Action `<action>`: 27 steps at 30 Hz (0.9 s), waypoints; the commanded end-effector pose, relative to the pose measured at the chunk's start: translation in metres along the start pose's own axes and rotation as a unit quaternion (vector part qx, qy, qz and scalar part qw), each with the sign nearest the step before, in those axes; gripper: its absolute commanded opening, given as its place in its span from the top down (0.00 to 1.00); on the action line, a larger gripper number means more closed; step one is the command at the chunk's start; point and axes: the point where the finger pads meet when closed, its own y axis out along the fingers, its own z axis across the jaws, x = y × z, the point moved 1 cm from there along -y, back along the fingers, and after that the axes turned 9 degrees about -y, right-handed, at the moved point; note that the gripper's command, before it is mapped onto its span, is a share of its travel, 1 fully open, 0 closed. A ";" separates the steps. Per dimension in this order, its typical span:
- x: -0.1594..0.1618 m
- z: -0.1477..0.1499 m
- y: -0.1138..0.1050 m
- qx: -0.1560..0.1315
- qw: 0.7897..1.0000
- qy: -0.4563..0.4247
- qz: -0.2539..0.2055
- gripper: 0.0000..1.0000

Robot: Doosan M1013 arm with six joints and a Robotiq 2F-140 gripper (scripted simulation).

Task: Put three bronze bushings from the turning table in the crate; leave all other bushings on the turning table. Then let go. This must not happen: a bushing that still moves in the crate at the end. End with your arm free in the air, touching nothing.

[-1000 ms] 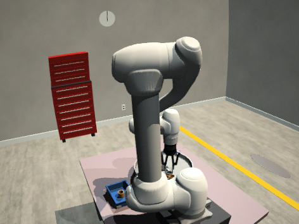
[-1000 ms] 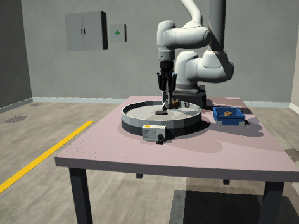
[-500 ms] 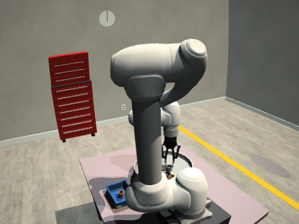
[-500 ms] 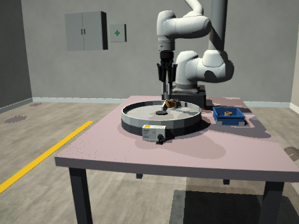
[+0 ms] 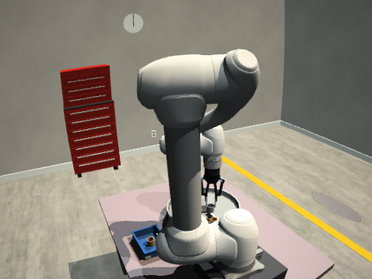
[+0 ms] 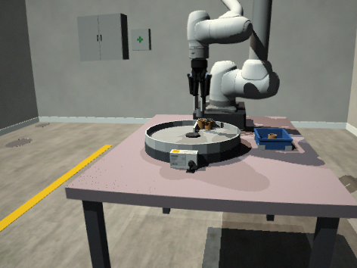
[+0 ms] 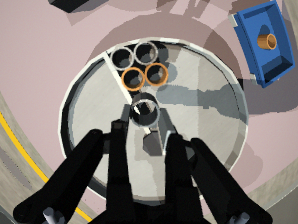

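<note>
Top view looked down from behind the arm; exterior faced it across the table (image 6: 125,182); wrist stared straight down, close.

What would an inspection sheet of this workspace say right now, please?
Surface: pink table carrying the turning table.
Job's things: four bushings clustered on the turning table, two grey, two bronze; one bronze bushing in the blue crate.
Clutter: small control box at the turning table's front.
Grippers: gripper shut on a grey-looking bushing above the turning table.
Cables: nothing seen.
Surroundings: red tool chest, wall cabinet, yellow floor line.
</note>
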 end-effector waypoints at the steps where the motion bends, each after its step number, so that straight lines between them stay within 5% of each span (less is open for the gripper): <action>1: 0.000 0.000 0.000 0.000 1.000 0.000 0.000 1.00; 27: 0.009 0.002 0.000 0.000 1.000 0.000 0.000 1.00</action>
